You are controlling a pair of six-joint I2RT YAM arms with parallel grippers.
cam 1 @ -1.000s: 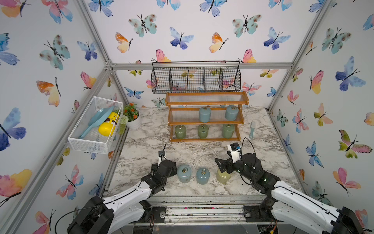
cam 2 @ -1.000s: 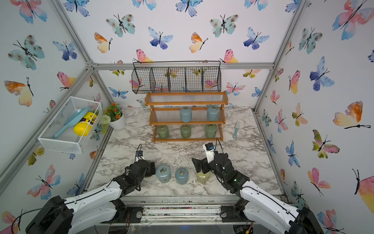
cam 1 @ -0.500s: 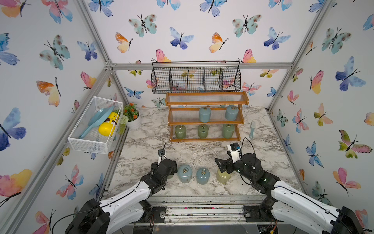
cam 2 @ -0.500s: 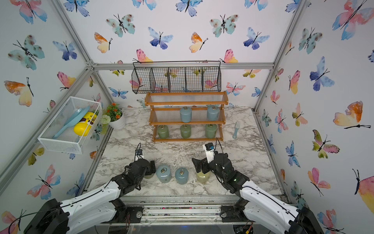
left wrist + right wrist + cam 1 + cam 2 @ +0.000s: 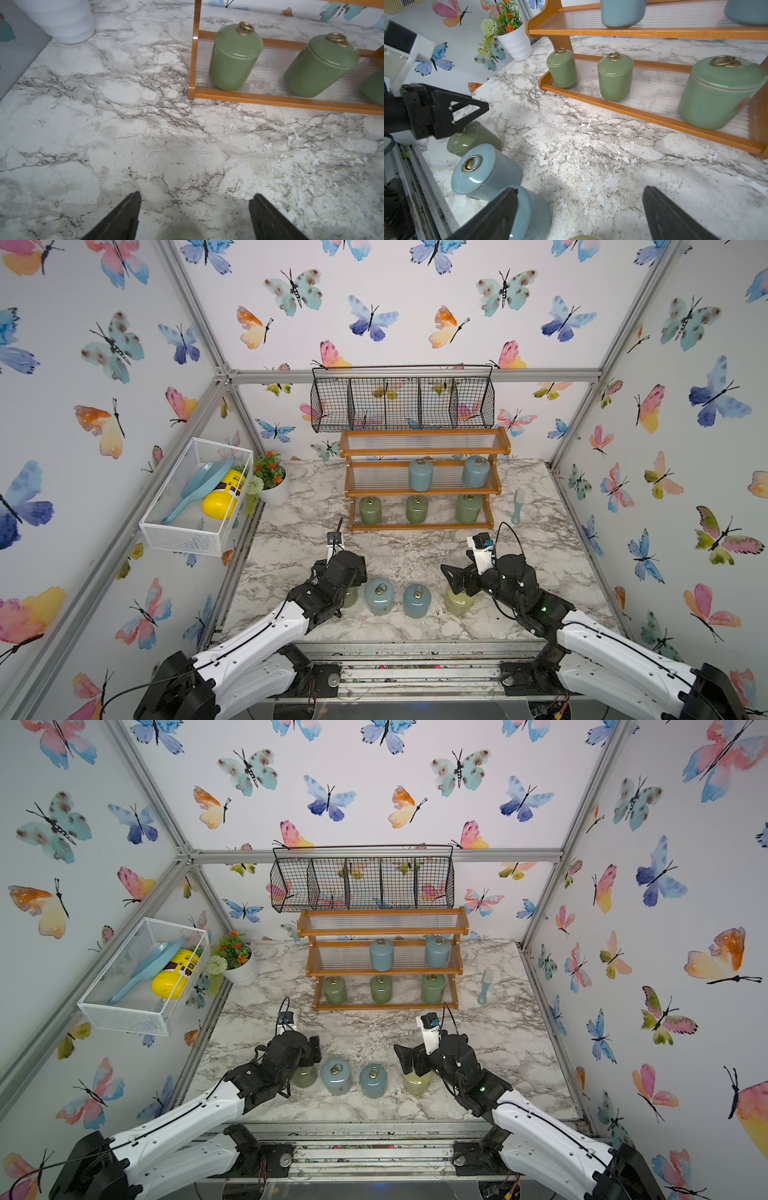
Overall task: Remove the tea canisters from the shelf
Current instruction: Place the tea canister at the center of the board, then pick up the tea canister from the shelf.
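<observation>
Four tea canisters stand in a row on the marble tabletop near its front edge: a green canister, two blue ones and a yellow canister. Five more stand on the shelf, two blue on the middle tier and three green on the lowest. All are upright, long axes vertical, ring lids up. In both top views the left gripper covers most of the green canister, while the right wrist view shows us its ring lid just under one finger. Each wrist view shows fingers spread wide, grasping nothing, with only a sliver of lid between them; the right gripper hangs over the yellow canister.
</observation>
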